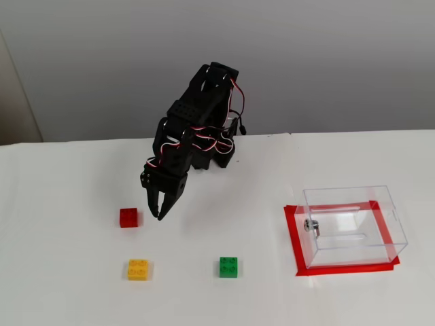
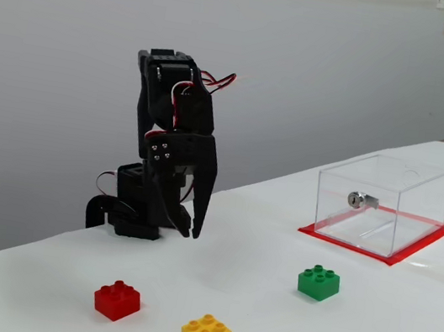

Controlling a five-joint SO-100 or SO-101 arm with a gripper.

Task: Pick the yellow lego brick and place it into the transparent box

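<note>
Jaws point(image 1: 155, 214) slightly parted, empty, above three bricks: one yellow lego brick point(image 1: 138, 269), one red point(image 1: 128, 217), one green point(image 1: 228, 266).

No text, label, brand, number or sign can be read in either fixed view. The yellow lego brick point(image 1: 138, 269), the transparent box point(image 1: 353, 226) and the black arm point(image 1: 194, 136) all carry plain, unmarked surfaces as far as shows.

In a fixed view, the small square red plastic brick point(image 1: 128, 217) lies left of centre; the small square yellow studded brick point(image 1: 138, 269) sits below it, the small square green studded brick point(image 1: 229, 266) further right, and the clear rectangular plastic box point(image 1: 353, 225) at lower right.
</note>
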